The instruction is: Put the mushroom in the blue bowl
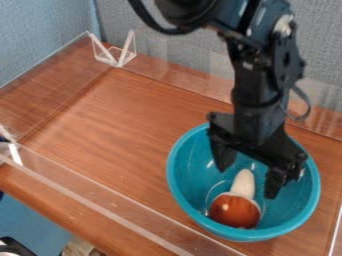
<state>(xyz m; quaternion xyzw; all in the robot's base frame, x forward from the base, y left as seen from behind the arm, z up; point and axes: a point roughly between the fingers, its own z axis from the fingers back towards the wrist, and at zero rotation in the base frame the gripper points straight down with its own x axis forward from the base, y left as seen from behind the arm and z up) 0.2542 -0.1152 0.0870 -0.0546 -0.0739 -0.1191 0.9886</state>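
The mushroom lies on its side inside the blue bowl, its reddish-brown cap toward the near rim and its cream stem pointing back under the gripper. The bowl sits at the near right corner of the wooden table. My black gripper hangs just above the bowl, pointing down, with its two fingers spread wide on either side of the stem. It is open and nothing is held between the fingers.
A clear plastic wall runs along the table's near edge, and another stands along the back. A white wire stand sits at the far left corner. Bare wood stretches left of the bowl.
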